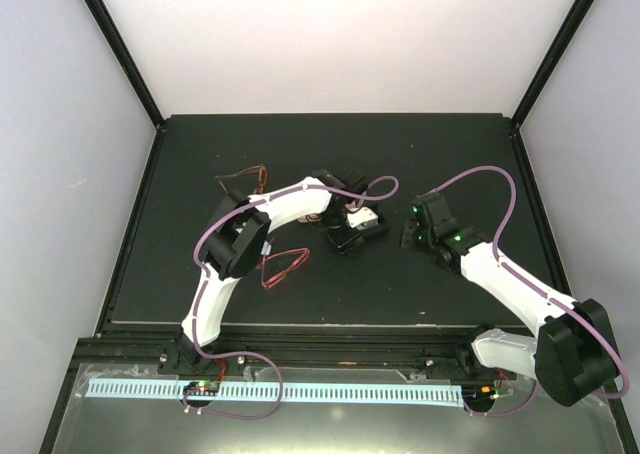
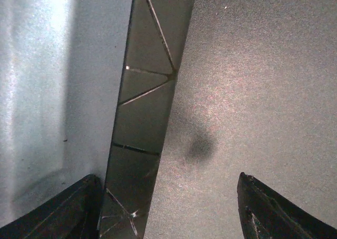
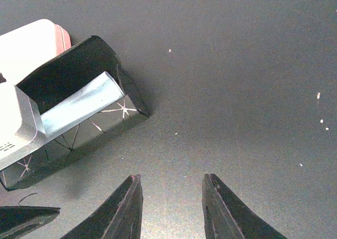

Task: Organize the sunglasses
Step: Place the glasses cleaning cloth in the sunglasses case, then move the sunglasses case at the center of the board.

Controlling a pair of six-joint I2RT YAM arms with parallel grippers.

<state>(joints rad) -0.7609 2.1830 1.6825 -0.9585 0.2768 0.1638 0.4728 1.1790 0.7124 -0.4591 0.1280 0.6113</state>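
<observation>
The brownish-amber sunglasses (image 1: 243, 181) lie with arms unfolded at the back left of the mat. The red-pink sunglasses (image 1: 283, 266) lie nearer, beside the left arm. My left gripper (image 1: 350, 222) hangs over an open black case (image 1: 362, 236). In the left wrist view this gripper (image 2: 167, 178) is open. Its fingers straddle the black case's wall (image 2: 142, 118), one over the light blue cloth (image 2: 42, 91) inside. My right gripper (image 3: 172, 177) stands open and empty just right of the black case (image 3: 79, 139), also seen from above (image 1: 415, 232).
A pink case (image 3: 37, 39) lies against the far side of the black case. The light blue cloth (image 3: 79, 105) lies folded inside the black case. Dark mat (image 1: 450, 154) stretches to the back and right; a raised frame edges it.
</observation>
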